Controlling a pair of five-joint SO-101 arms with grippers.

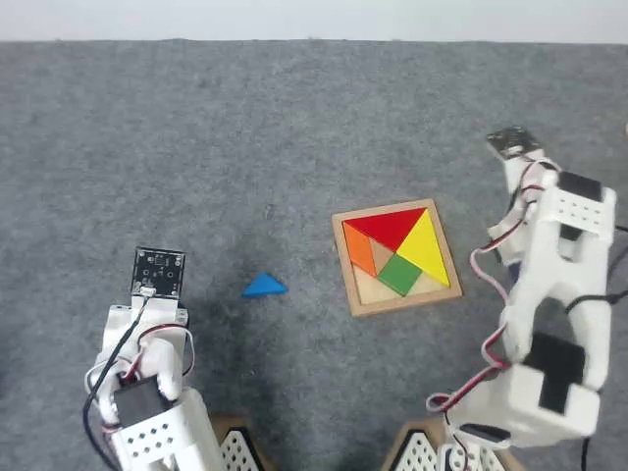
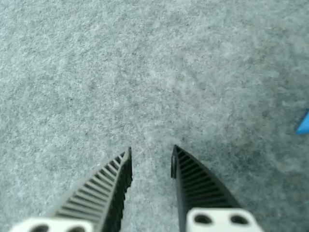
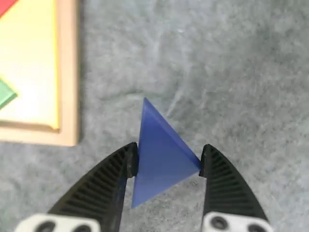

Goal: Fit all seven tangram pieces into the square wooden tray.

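The square wooden tray (image 1: 340,218) lies right of centre, holding red (image 1: 391,227), yellow (image 1: 427,250), orange (image 1: 360,252) and green (image 1: 399,274) pieces, with pale wood showing along its near side. A light blue triangle (image 1: 264,286) lies on the mat to its left and shows at the edge of the left wrist view (image 2: 303,123). My right gripper (image 3: 168,154) is shut on a dark blue triangle (image 3: 157,150), just off the tray's rim (image 3: 67,72). My left gripper (image 2: 150,154) stands open over bare mat, nothing between its fingers.
Grey felt mat covers the table. The left arm (image 1: 147,392) sits at the near left, the right arm (image 1: 559,285) stands right of the tray. A pale wall edge runs along the far side.
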